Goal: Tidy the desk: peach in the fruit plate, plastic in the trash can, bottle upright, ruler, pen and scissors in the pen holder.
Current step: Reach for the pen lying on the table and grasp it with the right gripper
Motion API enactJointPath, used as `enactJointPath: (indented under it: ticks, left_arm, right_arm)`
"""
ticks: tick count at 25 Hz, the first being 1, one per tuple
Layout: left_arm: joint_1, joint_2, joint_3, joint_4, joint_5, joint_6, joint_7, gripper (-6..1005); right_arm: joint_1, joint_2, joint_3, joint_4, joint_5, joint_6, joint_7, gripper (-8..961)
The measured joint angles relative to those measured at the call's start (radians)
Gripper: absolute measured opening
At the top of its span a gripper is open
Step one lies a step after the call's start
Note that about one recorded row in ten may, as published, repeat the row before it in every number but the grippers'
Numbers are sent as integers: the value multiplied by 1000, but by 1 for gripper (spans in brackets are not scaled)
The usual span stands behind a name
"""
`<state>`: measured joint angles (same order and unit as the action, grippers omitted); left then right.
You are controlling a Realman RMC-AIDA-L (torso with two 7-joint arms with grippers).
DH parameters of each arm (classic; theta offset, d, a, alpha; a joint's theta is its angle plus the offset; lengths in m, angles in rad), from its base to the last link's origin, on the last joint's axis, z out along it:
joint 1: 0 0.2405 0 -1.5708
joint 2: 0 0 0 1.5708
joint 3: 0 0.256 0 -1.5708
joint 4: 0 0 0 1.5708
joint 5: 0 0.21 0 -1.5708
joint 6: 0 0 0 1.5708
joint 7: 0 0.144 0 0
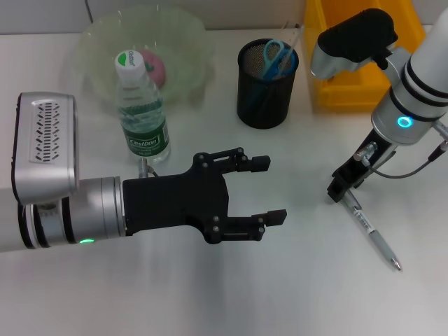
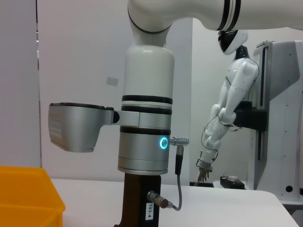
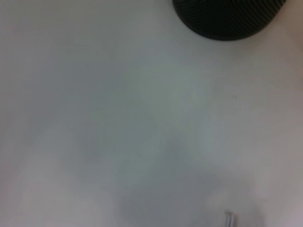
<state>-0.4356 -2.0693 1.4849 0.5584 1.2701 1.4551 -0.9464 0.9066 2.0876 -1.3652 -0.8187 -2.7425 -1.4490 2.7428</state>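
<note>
Nearest my head camera is the left gripper (image 1: 269,190), stretched out over the middle of the surface (image 1: 175,294) with its jaws spread wide and nothing between them. White surface lies bare on all sides below and ahead of it — that is my widest room for moving.

Just behind the left wrist, the bottle (image 1: 141,108) stands upright, white cap on top, close against the front rim of the clear fruit plate (image 1: 105,42). The peach (image 1: 155,66) sits inside that plate, partly hidden by the bottle's neck.

The black mesh pen holder (image 1: 266,87) stands near the far edge, with the blue-handled scissors (image 1: 276,57) upright in it. The yellow trash can (image 1: 350,84) is just beside it, on the right.

The right gripper (image 1: 341,190) is down at the surface on the right, at the upper end of the pen (image 1: 371,234) — I cannot tell from here whether its jaws are closed on it. The pen lies flat, angled toward the near right edge, tip pointing away from the gripper. In the right wrist view I see only the pen holder's curved base (image 3: 227,19), bare surface and a small silver bit at the bottom edge.
</note>
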Motion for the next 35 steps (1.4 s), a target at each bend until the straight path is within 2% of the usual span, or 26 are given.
enactJointPath:
  ticks: [19, 35]
  left_arm:
    - [-2, 0, 0, 0, 0, -8, 1, 785]
    - [-2, 0, 0, 0, -4, -25, 8, 785]
  right_arm:
    - [0, 0, -23, -4, -2, -5, 1, 382]
    - [0, 2, -40, -5, 0, 6, 15, 377]
